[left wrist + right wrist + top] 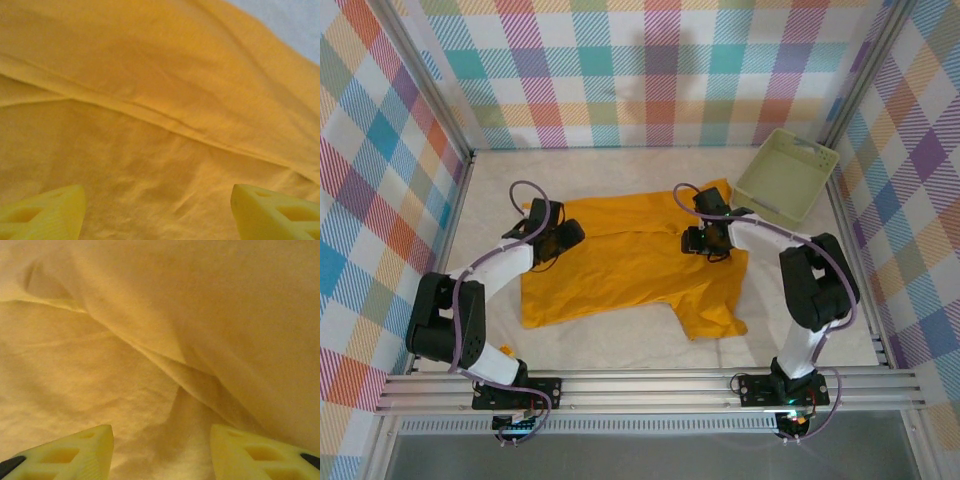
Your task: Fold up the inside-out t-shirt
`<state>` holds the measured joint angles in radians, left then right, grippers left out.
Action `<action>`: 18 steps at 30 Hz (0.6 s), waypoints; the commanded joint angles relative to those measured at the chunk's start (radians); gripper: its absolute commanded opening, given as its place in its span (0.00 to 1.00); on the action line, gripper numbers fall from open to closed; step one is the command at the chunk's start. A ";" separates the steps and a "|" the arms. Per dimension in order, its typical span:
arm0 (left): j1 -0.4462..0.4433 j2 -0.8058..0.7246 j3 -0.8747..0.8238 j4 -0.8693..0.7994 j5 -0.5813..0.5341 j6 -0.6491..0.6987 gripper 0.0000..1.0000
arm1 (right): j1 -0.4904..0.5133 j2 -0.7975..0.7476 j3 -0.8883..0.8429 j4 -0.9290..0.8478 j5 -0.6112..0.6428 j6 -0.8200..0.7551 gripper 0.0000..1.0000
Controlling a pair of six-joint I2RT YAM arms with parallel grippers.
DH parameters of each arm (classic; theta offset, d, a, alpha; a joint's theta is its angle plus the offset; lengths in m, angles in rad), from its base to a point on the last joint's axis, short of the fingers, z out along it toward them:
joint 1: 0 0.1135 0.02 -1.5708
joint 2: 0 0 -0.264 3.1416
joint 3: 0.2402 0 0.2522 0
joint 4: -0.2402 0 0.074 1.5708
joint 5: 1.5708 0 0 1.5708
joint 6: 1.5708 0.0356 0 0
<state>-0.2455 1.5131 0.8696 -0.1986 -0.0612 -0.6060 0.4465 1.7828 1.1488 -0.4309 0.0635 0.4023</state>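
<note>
Inside-out t-shirt point(620, 275) lies central on the table point(620, 352), seemingly one fold laid along its 12 o'clock edge, remainder outstanding; left tool point(562, 238) at 10 o'clock and right tool point(705, 242) at 2 o'clock both released over cloth.

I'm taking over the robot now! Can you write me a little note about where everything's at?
Left gripper: jaws open, low over the left part of the t-shirt, holding nothing.
Right gripper: jaws open, low over a raised fold on the right part.
The t-shirt lies spread and wrinkled on the table; the basket sits at the far right.
Done: shirt laid out. Left: the rest of the folding.
</note>
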 commanded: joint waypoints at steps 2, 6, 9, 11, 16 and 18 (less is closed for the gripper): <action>-0.024 -0.017 -0.045 0.067 0.011 0.011 0.77 | -0.003 0.032 0.061 -0.013 0.044 -0.008 0.51; -0.029 -0.011 -0.074 0.083 0.005 0.005 0.77 | -0.005 0.068 0.094 -0.026 0.097 -0.002 0.47; -0.031 -0.011 -0.089 0.094 0.006 0.002 0.78 | -0.009 0.111 0.131 -0.038 0.161 -0.015 0.41; -0.031 -0.015 -0.093 0.093 0.005 0.002 0.78 | -0.014 0.136 0.159 -0.042 0.186 -0.027 0.38; -0.032 -0.034 -0.103 0.087 -0.002 0.006 0.78 | -0.040 0.183 0.226 -0.046 0.241 -0.059 0.30; -0.033 -0.038 -0.106 0.083 -0.006 0.008 0.78 | -0.047 0.201 0.254 -0.050 0.264 -0.079 0.30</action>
<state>-0.2672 1.5059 0.7834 -0.1257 -0.0620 -0.6056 0.4149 1.9652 1.3495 -0.4610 0.2642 0.3641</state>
